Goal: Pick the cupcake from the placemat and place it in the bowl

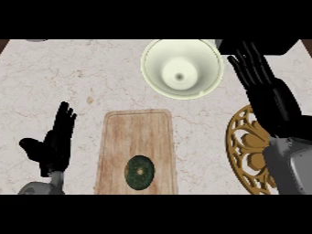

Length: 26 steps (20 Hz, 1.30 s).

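Now my right hand (266, 87) hangs beside the bowl (182, 68), fingers straight, holding nothing visible; my left hand (53, 144) rests open. Withdrawing carelessly might clip the bowl's rim and tip it.

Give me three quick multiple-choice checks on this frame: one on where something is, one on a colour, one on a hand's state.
1. Where is the dark green round thing?
A. in the bowl
B. on the wooden board
C. on the placemat

2. What colour is the placemat?
A. gold
B. blue
C. white

3. How is the left hand?
A. shut on the bowl
B. pressing on the board
C. open, fingers up, holding nothing

Answers:
1 B: it lies on the near part of the board.
2 A: its openwork shows gold beside the right hand.
3 C: it stands left of the board with straight fingers; the bowl is far from it.
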{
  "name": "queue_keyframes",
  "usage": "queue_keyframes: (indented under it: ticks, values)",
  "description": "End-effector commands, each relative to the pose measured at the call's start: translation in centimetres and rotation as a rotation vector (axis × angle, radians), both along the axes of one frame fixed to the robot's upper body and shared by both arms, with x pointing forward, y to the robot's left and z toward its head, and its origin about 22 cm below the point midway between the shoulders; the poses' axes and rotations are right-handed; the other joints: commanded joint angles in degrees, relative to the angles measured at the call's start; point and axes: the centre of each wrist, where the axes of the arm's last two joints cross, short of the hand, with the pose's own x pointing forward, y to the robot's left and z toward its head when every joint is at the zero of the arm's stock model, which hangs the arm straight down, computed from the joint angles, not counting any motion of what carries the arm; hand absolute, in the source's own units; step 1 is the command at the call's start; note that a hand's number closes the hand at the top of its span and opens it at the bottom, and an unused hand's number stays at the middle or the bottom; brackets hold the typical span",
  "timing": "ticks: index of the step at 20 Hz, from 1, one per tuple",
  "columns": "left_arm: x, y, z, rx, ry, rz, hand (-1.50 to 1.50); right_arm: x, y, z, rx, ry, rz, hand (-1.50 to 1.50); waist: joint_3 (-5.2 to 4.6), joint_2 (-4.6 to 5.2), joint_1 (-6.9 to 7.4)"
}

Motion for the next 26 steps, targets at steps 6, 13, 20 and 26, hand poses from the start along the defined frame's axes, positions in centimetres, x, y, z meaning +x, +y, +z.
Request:
queue_keyframes:
  ticks: [6,13,20,26]
  values:
    - [2.1,5.8,5.5,0.294,-0.120,-0.025,0.00,-0.5,-8.0,8.4,-0.258,-0.320,0.411,1.50,1.58,-1.32,-0.56]
    - [1.7,7.9,7.0,0.268,-0.059,-0.009,0.00,-6.7,-21.6,4.1,-0.752,-0.105,-0.013,-1.50,1.60,-1.04,-3.91]
    - [2.2,6.4,7.0,0.275,-0.065,-0.076,0.00,-12.2,-28.7,1.9,-0.849,-0.133,-0.049,-1.50,1.16,-0.60,-0.55]
    - [2.5,6.9,8.7,0.280,-0.079,-0.065,0.00,-9.0,-26.6,7.3,-0.898,-0.139,-0.051,-1.50,1.07,-0.60,0.30]
